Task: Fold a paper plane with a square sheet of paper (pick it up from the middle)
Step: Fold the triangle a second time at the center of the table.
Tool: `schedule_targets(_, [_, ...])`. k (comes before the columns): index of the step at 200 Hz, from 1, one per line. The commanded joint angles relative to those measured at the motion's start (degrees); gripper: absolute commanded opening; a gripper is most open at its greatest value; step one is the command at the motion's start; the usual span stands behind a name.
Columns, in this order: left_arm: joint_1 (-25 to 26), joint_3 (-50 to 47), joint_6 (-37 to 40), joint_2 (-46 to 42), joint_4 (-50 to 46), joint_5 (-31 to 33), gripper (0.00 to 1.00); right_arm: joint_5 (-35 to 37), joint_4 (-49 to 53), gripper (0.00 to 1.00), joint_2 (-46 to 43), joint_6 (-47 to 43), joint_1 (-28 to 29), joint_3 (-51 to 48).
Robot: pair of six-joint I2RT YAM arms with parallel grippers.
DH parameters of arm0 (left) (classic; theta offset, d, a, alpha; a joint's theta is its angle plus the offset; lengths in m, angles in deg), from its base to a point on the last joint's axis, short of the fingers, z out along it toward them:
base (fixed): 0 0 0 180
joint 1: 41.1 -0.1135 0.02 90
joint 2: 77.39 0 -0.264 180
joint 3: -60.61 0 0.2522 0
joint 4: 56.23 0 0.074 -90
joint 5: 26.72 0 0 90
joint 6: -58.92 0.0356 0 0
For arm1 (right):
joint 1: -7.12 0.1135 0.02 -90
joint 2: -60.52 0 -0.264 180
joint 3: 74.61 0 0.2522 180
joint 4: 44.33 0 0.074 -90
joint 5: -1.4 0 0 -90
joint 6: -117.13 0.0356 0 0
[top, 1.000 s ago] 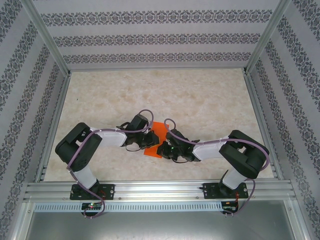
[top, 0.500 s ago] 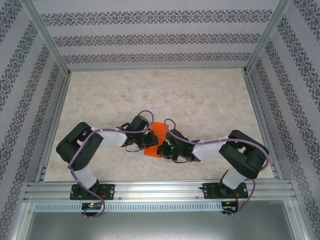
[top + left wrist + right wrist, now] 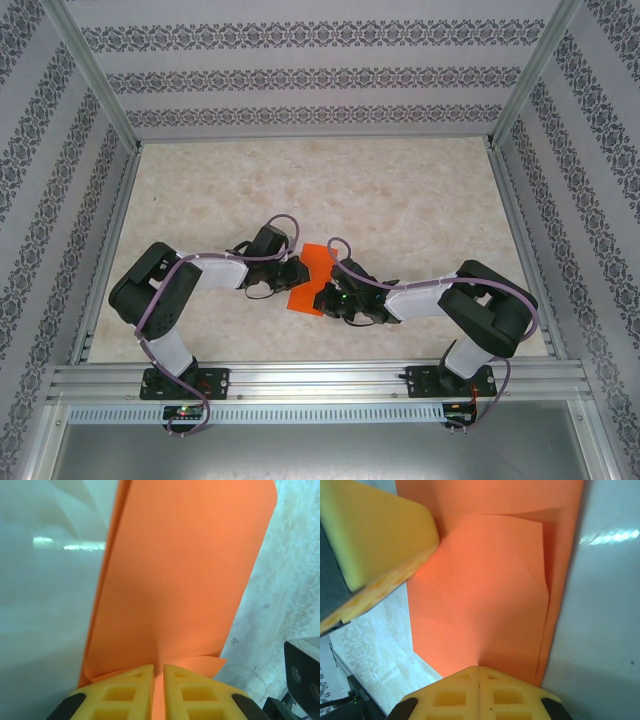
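Two arms bend inward over the marbled surface [image 3: 400,200] and meet near its middle, where the paper [image 3: 311,274] shows from the top camera as a small orange patch between them. From up there the left fingers [image 3: 295,272] sit at the patch's left edge and the right fingers [image 3: 322,293] at its near right corner. That view does not tell the folds, or whether the sheet is clear of the surface.

The wrist cameras supply the detail. On the left wrist, the paper [image 3: 185,580] runs away from the camera as a long folded panel, one folded edge down its left side and a small flap jutting out at lower right. The yellow left fingers [image 3: 149,687] stand nearly together, a thin strip of orange showing through the narrow slit between them. The dark body of the other arm's wrist [image 3: 302,672] shows at lower right, over the surface [image 3: 280,605].

On the right wrist, the paper [image 3: 485,590] shows overlapping layers, one creased flap lying on a larger one. The right fingers [image 3: 474,692] are pressed fully together, clamped on the sheet's near edge, which runs straight into their seam. A yellow left finger [image 3: 370,535] fills the upper left corner, its tip touching the paper. The surface [image 3: 375,635] shows at lower left.
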Motion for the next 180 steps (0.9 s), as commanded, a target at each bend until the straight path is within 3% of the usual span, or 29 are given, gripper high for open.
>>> schedule_targets(1, [-3.6, -0.4, 2.8, 0.5, -0.8, 6.0, 0.17, 1.6, 11.7, 0.00, 2.6, 0.0, 1.1, -2.2])
schedule_targets(69, [-8.0, 1.8, 5.1, 0.8, -2.8, 3.8, 0.18, 1.1, 11.6, 0.00, 2.7, -0.4, 1.2, -1.8])
schedule_targets(112, [-8.2, 3.1, 5.4, -4.5, -5.0, -0.1, 0.21, 1.1, 11.5, 0.00, 3.0, -0.6, 1.3, -0.8])
schedule_targets(152, [-5.1, 1.7, 4.9, -10.2, -5.0, -3.5, 0.22, 1.2, 11.6, 0.01, 2.8, -0.7, 1.2, -0.5])
schedule_targets(180, [-2.2, 1.0, 4.2, -8.8, -2.7, -6.5, 0.22, 1.4, 11.5, 0.01, 2.8, -0.7, 1.3, -0.6])
